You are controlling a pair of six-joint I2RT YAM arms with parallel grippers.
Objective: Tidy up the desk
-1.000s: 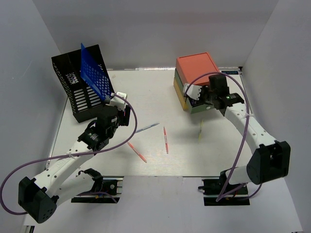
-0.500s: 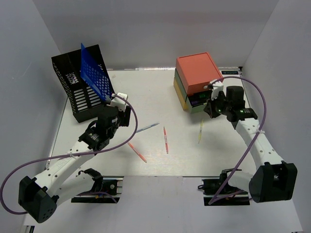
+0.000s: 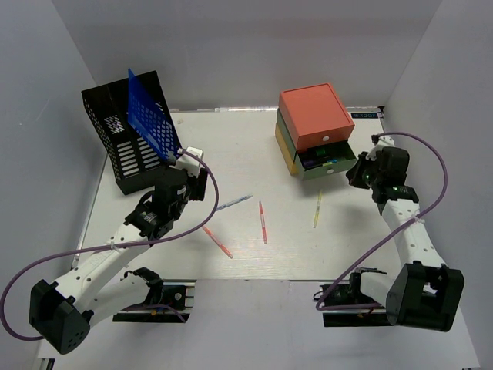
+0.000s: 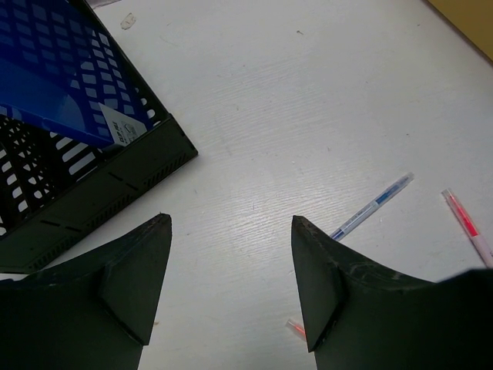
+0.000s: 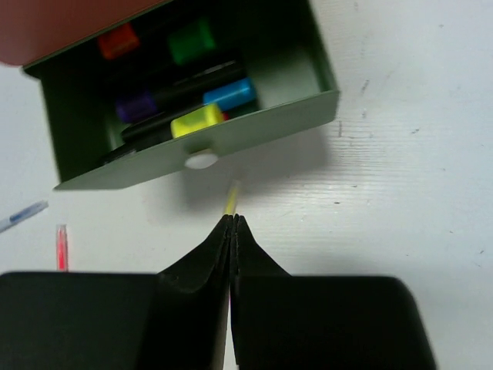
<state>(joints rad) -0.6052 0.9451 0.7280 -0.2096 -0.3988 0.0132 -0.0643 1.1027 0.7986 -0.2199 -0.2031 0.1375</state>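
Stretching white below, the desk (image 3: 254, 150) lies under the gaping left pincer (image 4: 229, 219) and the closed right pincer (image 5: 233, 220).

The right gripper (image 3: 359, 174) has drawn back from the drawer box (image 3: 312, 116) toward the right edge of the desk (image 3: 254, 146) — jaws now pressed together — and the green drawer (image 3: 330, 165) stands pulled out, markers (image 5: 196, 119) showing.
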